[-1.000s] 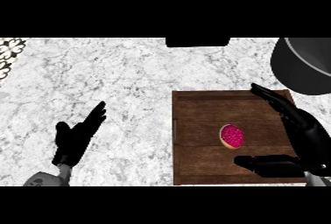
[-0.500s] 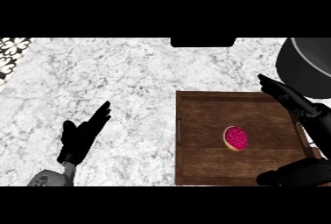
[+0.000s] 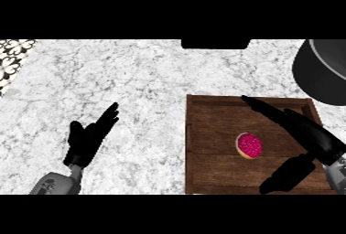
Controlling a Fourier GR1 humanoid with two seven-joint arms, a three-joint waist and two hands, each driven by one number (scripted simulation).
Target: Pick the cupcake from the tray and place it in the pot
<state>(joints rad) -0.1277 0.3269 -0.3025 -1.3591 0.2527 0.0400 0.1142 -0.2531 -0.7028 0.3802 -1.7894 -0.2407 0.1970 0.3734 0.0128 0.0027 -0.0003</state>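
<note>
One step in hand: reaching. Open right hand (image 3: 304, 137) is to the right of the cupcake (image 3: 249, 145), seemingly untouched; next, close fingers round it.

Item 1: tabletop (image 3: 135, 73). White marble with grey veining, filling nearly the whole head view from the upper band to the lower one. Surface pattern is mottled and irregular, denser grey in patches toward the centre and lower left.

Item 2: patterned panel (image 3: 12, 59). Black-and-white ornamental motif of small rounded shapes, at the upper left corner, bordering the tabletop along a slanted edge. Only a narrow wedge shows; what it belongs to cannot be told.

Item 3: dark rectangular object (image 3: 215, 44). Flat black, at the tabletop's far edge, slightly right of centre. Cut off by the upper band; its nature cannot be told.
</note>
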